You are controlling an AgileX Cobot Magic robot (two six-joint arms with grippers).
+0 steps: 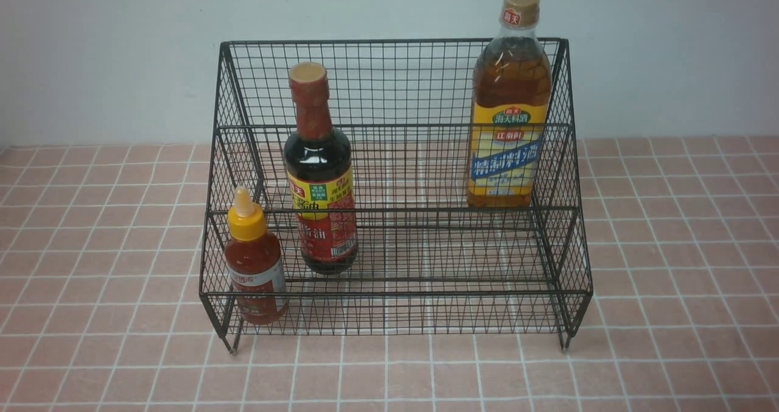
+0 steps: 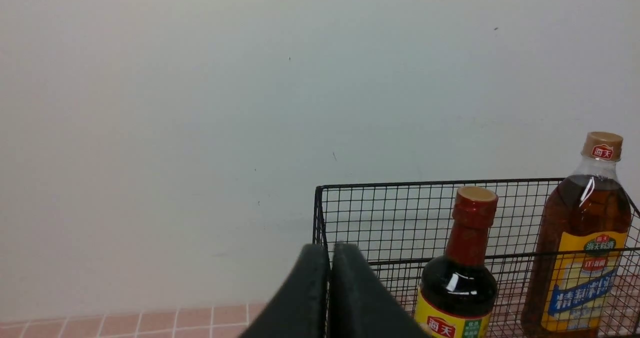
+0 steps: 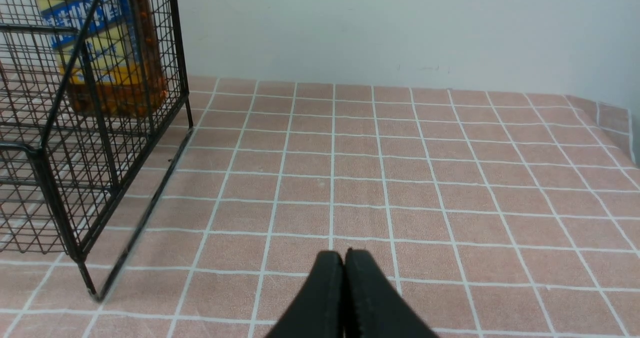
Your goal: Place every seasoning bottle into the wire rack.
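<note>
On the tabletop [image 1: 669,278] stands the wire rack [image 1: 395,83]: small bottle [image 1: 254,260] and soy-sauce bottle [image 1: 321,181] lower left, tall bottle [image 1: 510,108] upper right

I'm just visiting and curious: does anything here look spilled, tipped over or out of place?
Nothing stands out. The red bottle, the dark bottle and the amber bottle all stand upright and capped in the rack, with no spill on the tiles.

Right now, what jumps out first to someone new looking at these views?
The black wire rack dominates the middle of the pink tiled table, with all three bottles in it. The tall amber bottle stands on the upper tier at the right; the dark soy-sauce bottle stands on the middle tier and the small red bottle on the lowest tier, both at the left. Both tools, left and right, are shut and empty.
</note>
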